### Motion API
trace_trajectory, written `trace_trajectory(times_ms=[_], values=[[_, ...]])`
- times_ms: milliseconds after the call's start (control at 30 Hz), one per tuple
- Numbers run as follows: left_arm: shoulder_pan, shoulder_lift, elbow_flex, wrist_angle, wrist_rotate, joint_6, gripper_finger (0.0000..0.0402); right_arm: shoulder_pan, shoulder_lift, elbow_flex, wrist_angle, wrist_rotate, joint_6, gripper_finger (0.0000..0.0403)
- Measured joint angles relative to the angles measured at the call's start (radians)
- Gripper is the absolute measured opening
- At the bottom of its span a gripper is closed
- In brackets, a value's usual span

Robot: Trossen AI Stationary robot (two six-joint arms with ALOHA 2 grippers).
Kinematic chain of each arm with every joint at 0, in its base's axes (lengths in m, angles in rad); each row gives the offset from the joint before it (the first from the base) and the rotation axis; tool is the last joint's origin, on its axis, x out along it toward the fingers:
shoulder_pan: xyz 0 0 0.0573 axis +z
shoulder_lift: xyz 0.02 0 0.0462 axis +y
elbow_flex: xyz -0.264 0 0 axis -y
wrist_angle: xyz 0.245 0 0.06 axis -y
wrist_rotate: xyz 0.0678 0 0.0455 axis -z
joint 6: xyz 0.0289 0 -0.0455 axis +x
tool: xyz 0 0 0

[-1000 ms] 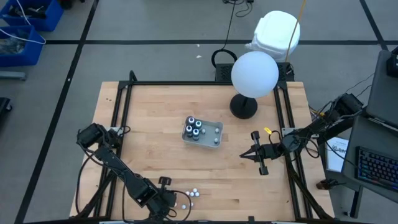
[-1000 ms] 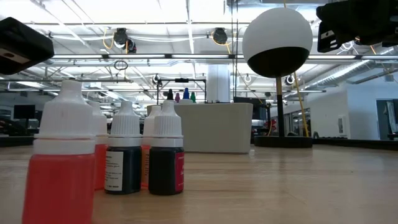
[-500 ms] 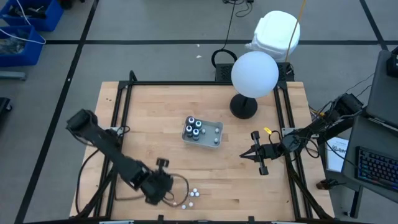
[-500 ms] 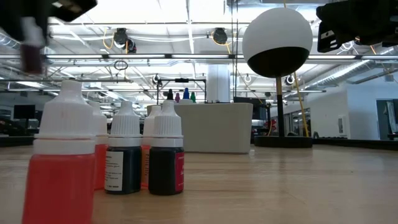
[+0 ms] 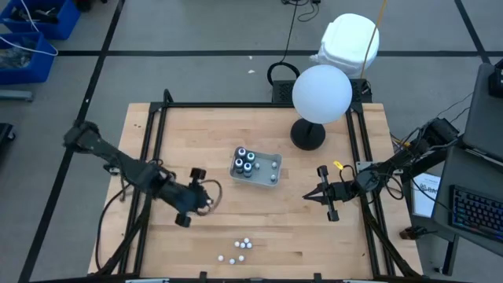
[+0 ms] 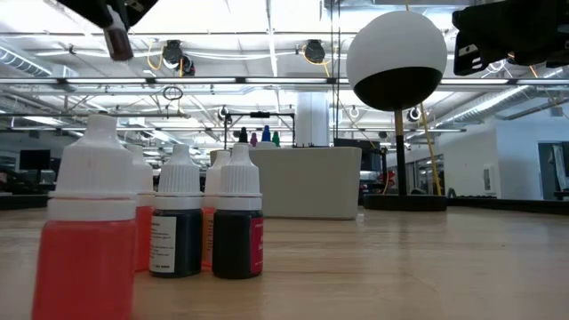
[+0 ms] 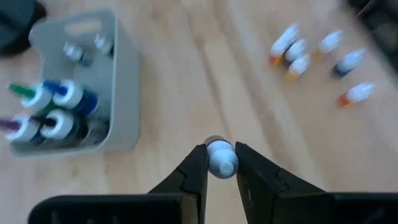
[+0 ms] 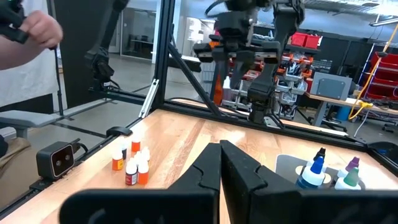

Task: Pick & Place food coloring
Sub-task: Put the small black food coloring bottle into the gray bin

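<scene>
Since 1.0 s ago, the left arm has swung from the lower-left edge of the high view up toward mid-table, and the left gripper now hangs left of centre, between the loose bottles at lower centre and the grey tray at centre. The right arm has not moved; the right gripper waits at centre right with its fingers pressed together and nothing between them.

State of the end effector: in the left wrist view the left gripper is clamped on 1 small white-capped bottle, which stands up between the 2 dark fingers.

Location of the task items:
- Held bottle: between the fingertips, above bare wood, just short of the tray's near wall.
- 4 dark bottles with coloured tips: upright in the left end of the tray.
- About 7 remaining bottles: upper right of the left wrist view, well apart from the gripper.

Procedure for the step in hand (carry to tray, as judged from the frames):
1. Keep the grip closed during travel; the bottle is narrow and smooth and could pivot.
2. Bring the bottle over the free part of the tray, clear of the 4 standing bottles.
3. Lower until the base is inside the wall before releasing.
4. Withdraw straight up to avoid tipping neighbours.
</scene>
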Motion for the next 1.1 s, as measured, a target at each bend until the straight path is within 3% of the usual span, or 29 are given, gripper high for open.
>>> trace_trajectory(times_ms=[433, 667, 900, 1100], values=[[0.12, -0.487, -0.439, 0.264, 0.048, 0.009, 0.0071, 0.0, 0.0, 0.0, -0.009, 0.0, 0.001, 0.0], [0.159, -0.665, -0.589, 0.321, 0.048, -0.08, 0.0071, 0.0, 0.0, 0.0, -0.009, 0.0, 0.002, 0.0], [0.205, -0.623, -0.598, 0.423, 0.048, -0.235, 0.0071, 0.0, 0.0, 0.0, -0.008, 0.0, 0.002, 0.0], [0.205, -0.408, -0.473, 0.483, 0.048, -0.199, 0.0072, 0.0, 0.0, 0.0, -0.007, 0.0, 0.003, 0.0]])
